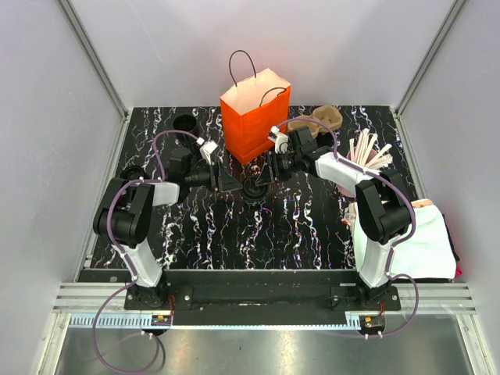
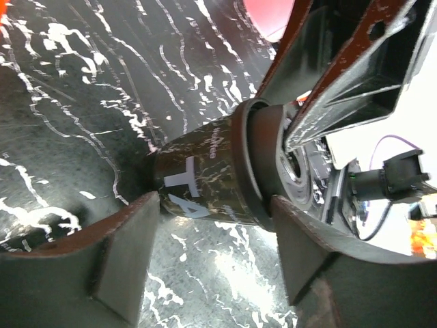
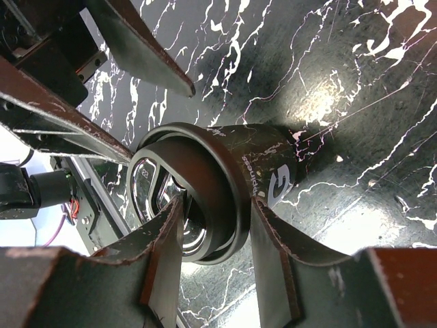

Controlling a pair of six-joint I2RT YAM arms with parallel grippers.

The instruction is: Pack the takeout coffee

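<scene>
Your overhead view is bright and evenly lit from above, sharp edge to edge, with soft short shadows beneath the arms on the glossy black marbled table [image 1: 258,234]. Your left wrist view is dimmer: the near fingers [image 2: 116,266] blur into dark shapes, and the right edge burns out to white. Your right wrist view shows a glare patch on the table beside the takeout coffee cup [image 3: 266,164], whose shiny lid [image 3: 153,181] mirrors light.
</scene>
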